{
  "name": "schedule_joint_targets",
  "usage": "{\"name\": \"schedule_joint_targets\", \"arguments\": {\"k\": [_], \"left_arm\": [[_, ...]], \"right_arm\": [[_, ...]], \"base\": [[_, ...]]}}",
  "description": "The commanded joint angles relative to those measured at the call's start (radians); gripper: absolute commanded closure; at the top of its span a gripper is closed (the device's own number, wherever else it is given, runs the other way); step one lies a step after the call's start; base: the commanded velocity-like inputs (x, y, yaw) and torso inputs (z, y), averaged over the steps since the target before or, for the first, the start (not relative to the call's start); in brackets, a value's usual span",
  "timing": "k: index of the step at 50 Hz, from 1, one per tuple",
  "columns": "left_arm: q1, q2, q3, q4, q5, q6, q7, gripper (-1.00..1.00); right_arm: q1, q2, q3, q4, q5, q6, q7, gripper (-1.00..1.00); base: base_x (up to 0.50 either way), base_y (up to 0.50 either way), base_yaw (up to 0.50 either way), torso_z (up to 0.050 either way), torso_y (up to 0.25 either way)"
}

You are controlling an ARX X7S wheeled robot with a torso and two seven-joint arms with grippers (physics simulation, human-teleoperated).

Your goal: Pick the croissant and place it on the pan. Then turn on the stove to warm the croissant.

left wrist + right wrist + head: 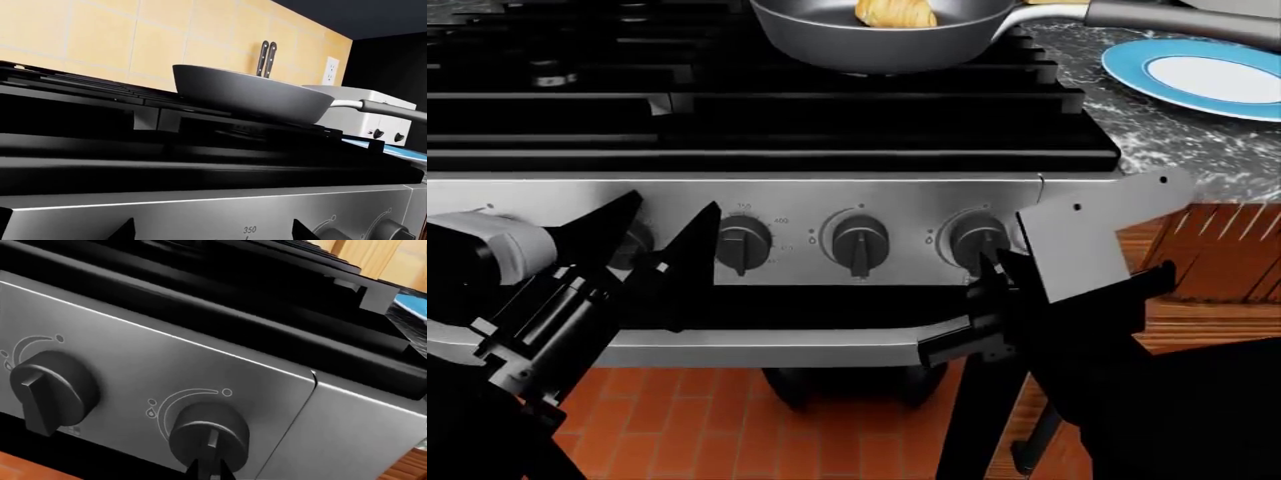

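The croissant (894,12) lies inside the dark grey pan (827,45), which stands on the stove's (827,195) back right grate. The left wrist view shows the pan (247,92) from the side, with the croissant hidden by its wall. My left gripper (657,240) is open and empty. It is held in front of the stove's front panel (200,205), beside a partly hidden knob. My right gripper (985,270) is at the rightmost visible knob (977,238). In the right wrist view its tips (209,471) stand close together on either side of that knob's ridge (208,432).
A blue-rimmed white plate (1201,75) lies on the speckled counter to the right of the stove. A white toaster (373,115) and two knife handles (267,57) stand at the tiled back wall. Two more knobs (857,240) sit between my grippers. The oven handle runs below the knobs.
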Motion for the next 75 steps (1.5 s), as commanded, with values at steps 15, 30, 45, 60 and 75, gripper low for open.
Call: {"name": "schedule_joint_targets", "arguments": {"k": [15, 30, 45, 60, 75], "left_arm": [[0.008, -0.006, 0.003, 0.007, -0.011, 0.002, -0.012, -1.00], [0.012, -0.009, 0.001, 0.012, -0.015, 0.005, -0.019, -1.00], [0.005, -0.013, 0.001, 0.016, -0.024, 0.003, -0.026, -1.00], [0.008, -0.016, 0.000, 0.026, -0.028, 0.005, -0.034, -1.00], [0.010, -0.019, -0.001, 0.028, -0.028, 0.011, -0.032, -1.00]], "right_arm": [[0.068, -0.035, -0.083, 0.034, 0.068, 0.063, -0.020, 1.00], [0.118, -0.058, -0.132, 0.057, 0.094, 0.123, -0.020, 1.00], [0.167, -0.079, -0.174, 0.080, 0.100, 0.185, -0.043, 1.00], [0.207, -0.088, -0.208, 0.092, 0.118, 0.227, -0.048, 1.00], [0.257, -0.113, -0.255, 0.107, 0.136, 0.279, -0.041, 1.00]], "base": [[0.01, 0.00, 0.01, -0.001, 0.000], [0.01, 0.00, 0.01, -0.001, 0.000], [0.01, 0.00, 0.01, -0.001, 0.000], [0.01, 0.01, 0.01, -0.001, 0.000], [0.01, 0.01, 0.01, -0.001, 0.000]]}}
